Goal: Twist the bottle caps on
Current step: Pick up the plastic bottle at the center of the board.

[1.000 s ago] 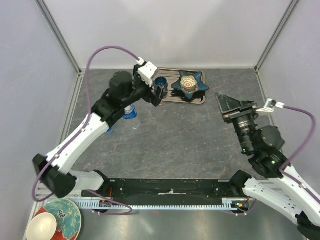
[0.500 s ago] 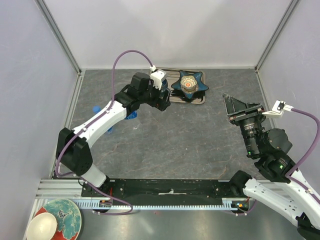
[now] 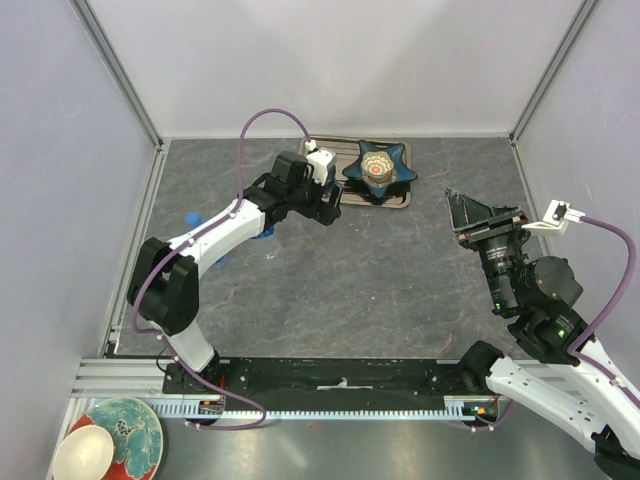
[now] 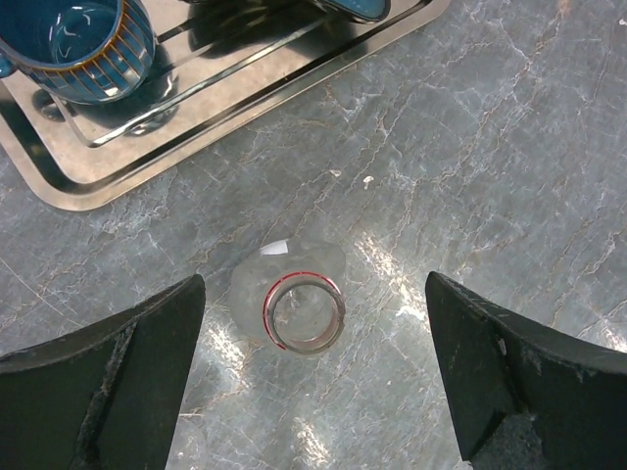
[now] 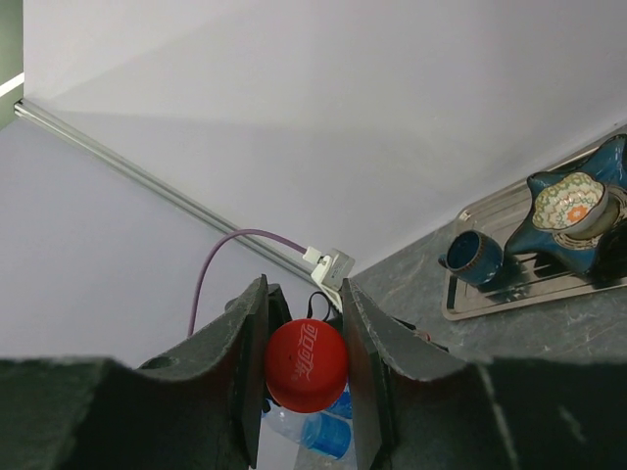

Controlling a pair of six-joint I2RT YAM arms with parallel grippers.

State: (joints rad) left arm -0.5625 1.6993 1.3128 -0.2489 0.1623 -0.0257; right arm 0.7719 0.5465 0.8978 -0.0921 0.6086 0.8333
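In the left wrist view a clear uncapped bottle (image 4: 304, 313) with a red neck ring stands upright on the grey table, its open mouth facing the camera. My left gripper (image 4: 313, 294) is open right above it, one finger on each side, not touching. In the top view the left gripper (image 3: 325, 205) hides this bottle. My right gripper (image 5: 306, 372) is shut on the red cap (image 5: 306, 365) and held in the air at the right (image 3: 465, 212). Blue-labelled bottles (image 5: 323, 431) lie behind the cap; one shows by the left arm (image 3: 262, 230). The white cap is not visible.
A metal tray (image 3: 345, 200) at the back holds a dark blue cup (image 4: 78, 39) and a blue star-shaped dish (image 3: 377, 168). A small blue object (image 3: 190, 218) lies near the left wall. A patterned plate and a white bowl (image 3: 85, 452) sit off the table, bottom left.
My left gripper has moved from over the blue cup on the tray to the table just in front of the tray. The right arm shifted slightly right, still holding the red cap.
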